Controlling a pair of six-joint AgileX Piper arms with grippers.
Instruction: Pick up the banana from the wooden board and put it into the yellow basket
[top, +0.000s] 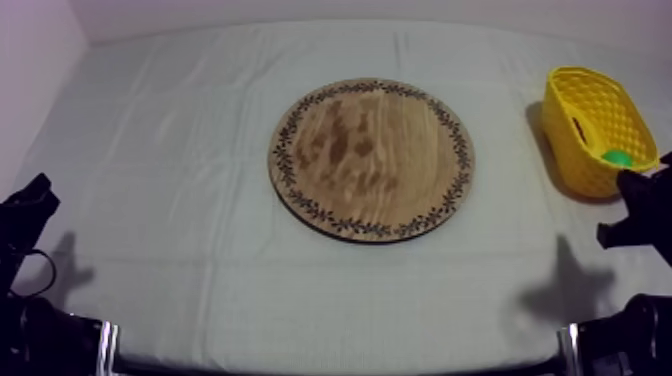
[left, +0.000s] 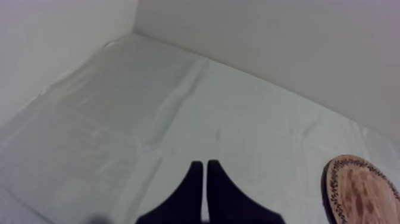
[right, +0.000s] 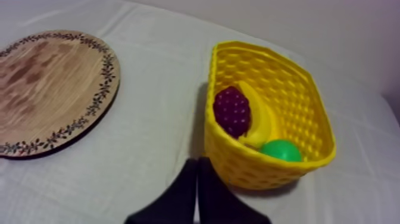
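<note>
**Item 1.** Curved yellow toy banana (right: 262, 122): lying inside the yellow lattice-walled plastic basket (right: 280, 65) and leaning against its wall. It is sitting between a dark purple bunch of grapes (right: 232, 110) and a round green toy fruit (right: 281, 150), touching both. Judged from this, the placing is already done.

**Item 2.** Basket: standing near the right edge of the cloth-covered counter (top: 180, 150), toward its far right corner. That is likely so the right arm can reach it.

**Item 3.** Round wooden board with a dark leaf-patterned rim (top: 370, 158): lying flat at the middle of the counter, well apart from the basket and carrying nothing.

**Item 4.** Right tool (right: 197, 164): two black fingers lying together as a narrow wedge, gripping nothing. It is hanging low by the counter's right edge, just beside the basket's near wall and pointing between basket and board. The arm is still moving slowly, not yet in a rest pose.

**Item 5.** Left tool (left: 205, 170): fingers likewise pressed narrow and carrying nothing. It is hanging low at the counter's left edge, aiming over bare cloth toward the far left corner, with the board's rim off to one side. This arm is looking parked.
</note>
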